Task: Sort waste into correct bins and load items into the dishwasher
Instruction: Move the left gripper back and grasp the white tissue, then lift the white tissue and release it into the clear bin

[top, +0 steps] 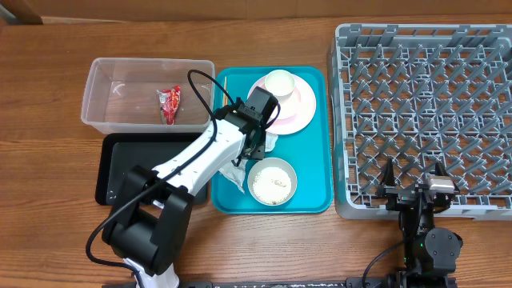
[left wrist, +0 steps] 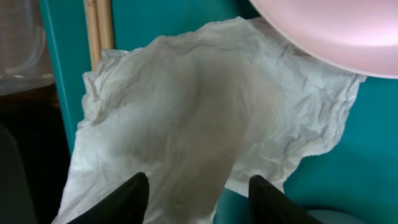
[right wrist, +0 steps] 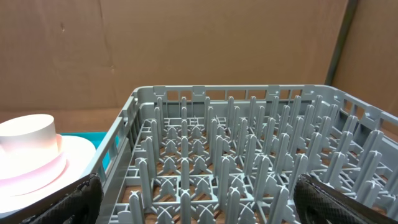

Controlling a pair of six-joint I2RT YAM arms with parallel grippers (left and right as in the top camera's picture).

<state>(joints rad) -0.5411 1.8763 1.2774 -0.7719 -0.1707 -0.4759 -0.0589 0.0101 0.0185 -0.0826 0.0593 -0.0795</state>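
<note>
A crumpled white tissue point(left wrist: 205, 112) lies on the teal tray, partly under the rim of the pink plate point(left wrist: 336, 31). My left gripper point(left wrist: 199, 196) is low over it, open, its black fingers point(left wrist: 134, 199) on either side of a raised fold. From overhead the left gripper point(top: 260, 142) sits between the plate point(top: 292, 108) and a bowl of rice point(top: 272, 182). A white cup point(top: 279, 82) stands on the plate. The red wrapper point(top: 170, 104) lies in the clear tub point(top: 104, 76). My right gripper point(top: 413, 172) is wide open at the near edge of the grey dish rack point(top: 424, 88).
The black tray point(top: 128, 168) lies in front of the clear tub, left of the teal tray point(top: 320, 160). Two wooden chopsticks point(left wrist: 99, 31) run along the teal tray's left side. The right wrist view looks over the rack's pegs point(right wrist: 249, 155) towards a brown wall.
</note>
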